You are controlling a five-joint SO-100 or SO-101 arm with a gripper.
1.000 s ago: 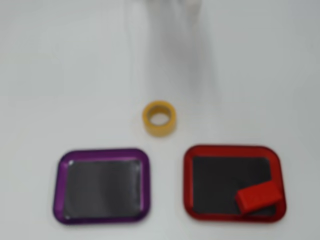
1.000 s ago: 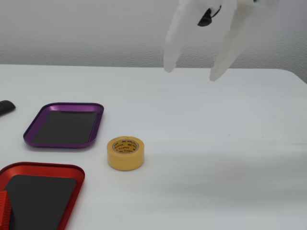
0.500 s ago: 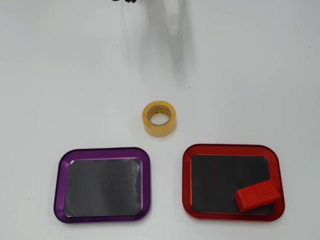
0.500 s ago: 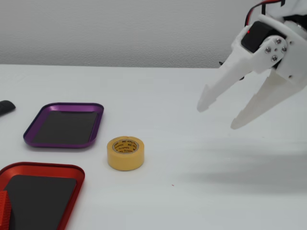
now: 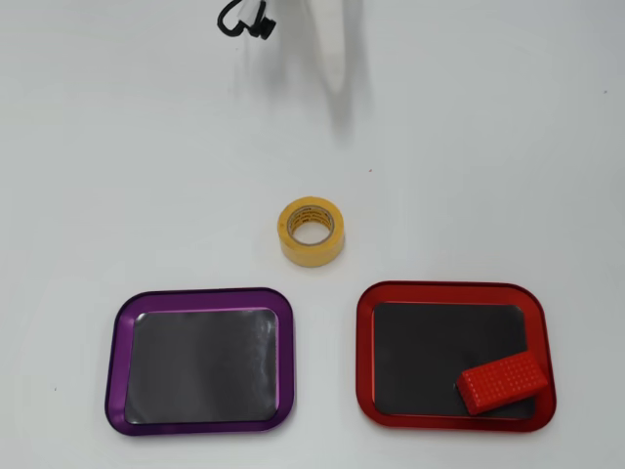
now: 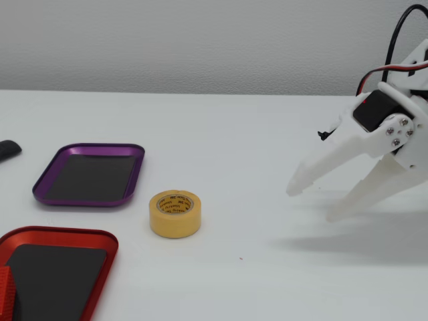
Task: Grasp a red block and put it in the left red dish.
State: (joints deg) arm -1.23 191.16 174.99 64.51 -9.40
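Note:
The red block (image 5: 503,383) lies tilted in the lower right corner of the red dish (image 5: 364,337) in the overhead view, partly over the rim. In the fixed view only its edge (image 6: 5,294) shows at the left border, inside the same red dish (image 6: 63,233). My white gripper (image 6: 313,202) is open and holds nothing. It hangs low over the table at the right, far from the dish and the block. In the overhead view only one white finger (image 5: 332,44) reaches in from the top edge.
A yellow tape roll (image 5: 312,232) stands mid-table, between the gripper and the trays. A purple-rimmed tray (image 5: 115,357) lies beside the red dish. A black cable (image 5: 244,18) shows at the top, and a dark object (image 6: 8,149) at the fixed view's left edge.
The open gripper has come down from high up and drawn back to the right in the fixed view, close above the table. The block has stayed in the red dish.

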